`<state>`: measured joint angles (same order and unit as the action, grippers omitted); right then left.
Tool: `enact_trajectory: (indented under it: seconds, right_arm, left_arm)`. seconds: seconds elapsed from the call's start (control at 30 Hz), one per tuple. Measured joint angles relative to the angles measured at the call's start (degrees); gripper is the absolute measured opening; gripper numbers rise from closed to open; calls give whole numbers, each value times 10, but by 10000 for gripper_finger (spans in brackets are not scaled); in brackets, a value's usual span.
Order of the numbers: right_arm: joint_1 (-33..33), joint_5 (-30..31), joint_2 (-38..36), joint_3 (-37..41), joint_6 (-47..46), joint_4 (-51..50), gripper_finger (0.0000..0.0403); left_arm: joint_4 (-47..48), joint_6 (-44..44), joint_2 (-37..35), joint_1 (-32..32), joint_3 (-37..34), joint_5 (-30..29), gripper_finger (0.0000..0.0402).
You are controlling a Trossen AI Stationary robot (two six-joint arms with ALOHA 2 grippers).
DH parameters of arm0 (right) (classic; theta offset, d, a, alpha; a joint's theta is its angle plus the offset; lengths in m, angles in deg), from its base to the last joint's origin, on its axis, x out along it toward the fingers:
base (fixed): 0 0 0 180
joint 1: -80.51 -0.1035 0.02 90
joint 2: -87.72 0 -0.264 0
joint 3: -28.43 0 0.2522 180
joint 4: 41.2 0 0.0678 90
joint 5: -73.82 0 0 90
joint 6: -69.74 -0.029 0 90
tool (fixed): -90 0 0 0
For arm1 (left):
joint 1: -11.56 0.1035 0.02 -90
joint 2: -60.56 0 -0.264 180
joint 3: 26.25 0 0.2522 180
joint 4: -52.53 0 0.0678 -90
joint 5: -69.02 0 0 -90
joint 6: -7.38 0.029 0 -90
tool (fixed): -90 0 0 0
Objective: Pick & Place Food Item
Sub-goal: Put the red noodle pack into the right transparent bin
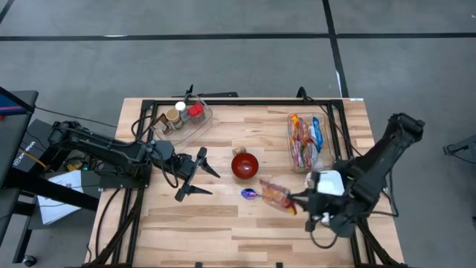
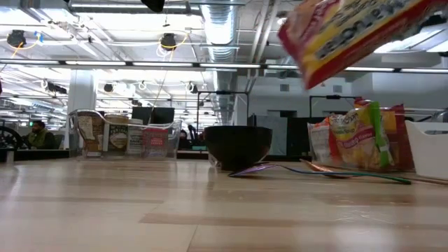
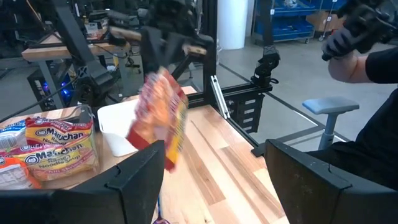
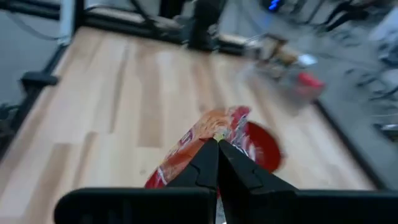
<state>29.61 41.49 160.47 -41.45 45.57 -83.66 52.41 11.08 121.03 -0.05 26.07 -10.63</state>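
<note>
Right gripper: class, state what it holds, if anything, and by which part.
The right gripper is shut on the ramen packet, pinching one edge so the packet hangs clear of the table. The left gripper is open and holds nothing.

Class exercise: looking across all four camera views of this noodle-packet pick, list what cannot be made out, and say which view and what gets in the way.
- Noodle packet, low view: cut off by the top edge; the right gripper holding it is out of frame.
- Red bowl, right wrist view: partly hidden behind the packet and fingers.
- Jars in the clear bin, high view: labels too small.
- Purple spoon, high view: partly hidden under the packet.
</note>
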Motion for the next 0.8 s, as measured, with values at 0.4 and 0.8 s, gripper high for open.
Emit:
enact_trajectory:
  seconds: [0.4, 0.8]
  right_arm:
    - [20, 125, -38, -78, -62, -237, 0]
    - [149, 64, -38, -161, -297, -613, 0]
  left_arm:
    - [1, -1, 0, 0, 0, 0, 268]
    - [-4, -1, 0, 2, -18, 0, 268]
